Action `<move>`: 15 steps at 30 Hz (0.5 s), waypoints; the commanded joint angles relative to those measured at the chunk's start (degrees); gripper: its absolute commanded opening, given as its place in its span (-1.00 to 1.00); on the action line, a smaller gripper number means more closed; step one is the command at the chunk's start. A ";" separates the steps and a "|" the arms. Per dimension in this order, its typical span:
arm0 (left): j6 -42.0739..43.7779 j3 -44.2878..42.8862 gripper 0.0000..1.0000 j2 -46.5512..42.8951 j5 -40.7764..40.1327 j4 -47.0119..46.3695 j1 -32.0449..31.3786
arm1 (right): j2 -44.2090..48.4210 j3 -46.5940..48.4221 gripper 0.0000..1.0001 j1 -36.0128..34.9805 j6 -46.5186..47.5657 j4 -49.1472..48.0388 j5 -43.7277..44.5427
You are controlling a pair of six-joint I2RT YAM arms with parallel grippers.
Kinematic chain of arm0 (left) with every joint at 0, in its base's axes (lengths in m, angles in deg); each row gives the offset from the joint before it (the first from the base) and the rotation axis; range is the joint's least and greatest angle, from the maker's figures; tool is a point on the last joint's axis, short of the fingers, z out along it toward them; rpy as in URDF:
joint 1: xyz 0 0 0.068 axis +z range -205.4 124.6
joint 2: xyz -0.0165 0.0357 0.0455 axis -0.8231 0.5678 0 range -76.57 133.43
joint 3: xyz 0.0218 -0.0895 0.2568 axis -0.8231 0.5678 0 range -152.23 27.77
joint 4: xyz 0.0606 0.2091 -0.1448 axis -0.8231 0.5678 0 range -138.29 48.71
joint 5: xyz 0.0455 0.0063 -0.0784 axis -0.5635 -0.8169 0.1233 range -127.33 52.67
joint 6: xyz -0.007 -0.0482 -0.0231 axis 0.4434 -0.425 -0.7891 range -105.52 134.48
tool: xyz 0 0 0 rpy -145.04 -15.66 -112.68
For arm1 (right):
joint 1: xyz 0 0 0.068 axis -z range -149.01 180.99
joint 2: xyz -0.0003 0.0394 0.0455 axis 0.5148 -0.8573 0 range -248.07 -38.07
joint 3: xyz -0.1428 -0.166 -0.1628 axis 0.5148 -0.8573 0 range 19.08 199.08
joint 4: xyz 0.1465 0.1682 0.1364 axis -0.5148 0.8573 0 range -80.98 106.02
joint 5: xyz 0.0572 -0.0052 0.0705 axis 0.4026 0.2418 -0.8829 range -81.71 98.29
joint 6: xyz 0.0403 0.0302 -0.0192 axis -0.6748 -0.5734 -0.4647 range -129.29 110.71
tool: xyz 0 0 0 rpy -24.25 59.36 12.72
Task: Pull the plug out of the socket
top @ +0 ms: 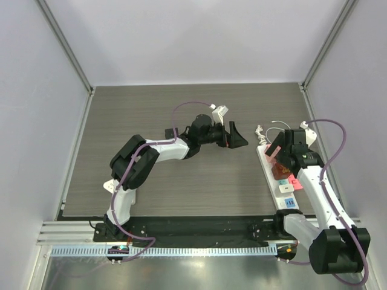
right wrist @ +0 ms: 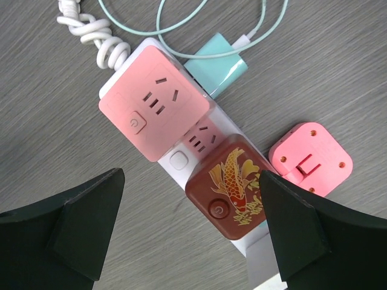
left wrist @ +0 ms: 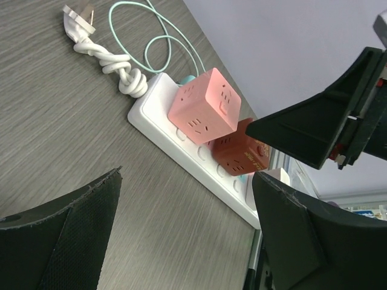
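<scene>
Jaws gape on both: right gripper (right wrist: 190, 176) points down over pink plug (right wrist: 154, 112) and red plug (right wrist: 227, 184) seated in the strip (right wrist: 179, 161), left gripper (top: 237, 138) stretched sideways toward them.

Pink cube plug (right wrist: 154, 112) and brown fish-printed cube plug (right wrist: 233, 187); adjacent, upright in white power strip (left wrist: 150, 112)

Left hand (top: 237, 136) and right hand (right wrist: 190, 181), both wide open and empty, near each other, not touching.
</scene>
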 commanded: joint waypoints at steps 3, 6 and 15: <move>-0.25 -1.77 0.79 -1.05 1.40 -4.27 -0.27 | -1.66 0.94 1.00 0.16 1.53 -2.07 -2.34; -0.16 -1.76 0.79 -1.14 1.58 -4.27 -0.36 | -2.28 0.85 0.99 0.16 2.85 -3.21 -1.99; -0.51 -2.47 0.79 -0.53 2.46 -4.36 -0.36 | -6.85 3.04 0.99 0.25 8.21 -8.04 -2.43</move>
